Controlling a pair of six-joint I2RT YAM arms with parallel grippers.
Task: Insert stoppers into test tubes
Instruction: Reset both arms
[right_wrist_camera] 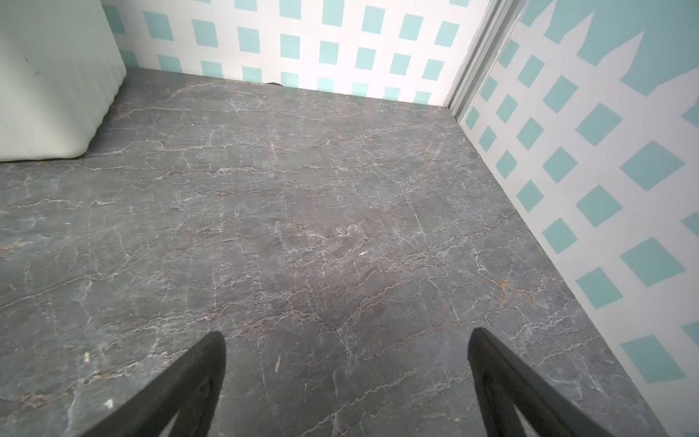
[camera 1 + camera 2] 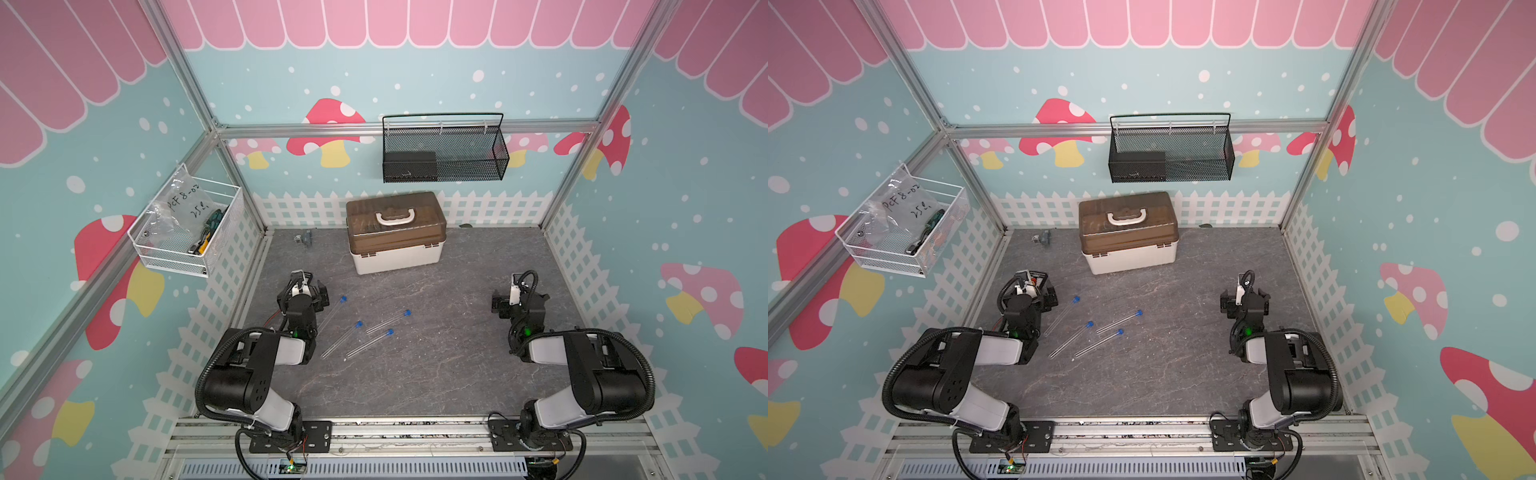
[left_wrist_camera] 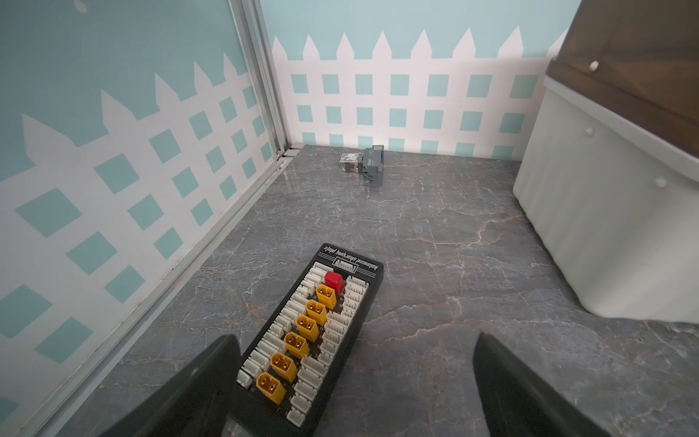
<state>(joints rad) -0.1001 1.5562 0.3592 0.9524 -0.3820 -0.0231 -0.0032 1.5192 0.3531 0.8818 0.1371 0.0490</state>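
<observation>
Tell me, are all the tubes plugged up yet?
Looks done: all four tubes lie on the table, each with a blue stopper at one end, though how deep they sit is too small to tell. In hand: nothing; the left gripper and right gripper are open and empty. To do: nothing seen; no loose stopper shows.

The left end effector has its two dark fingers spread wide with nothing held between them. Below them, a black charging board lies flat on the grey marbled tabletop, and one finger hides its near corner. The board carries a row of six yellow connectors, one red connector and white sockets. Near the fence-patterned back wall sits a clear relay touching a grey socket base. A white storage box with a brown lid stands to one side.
</observation>
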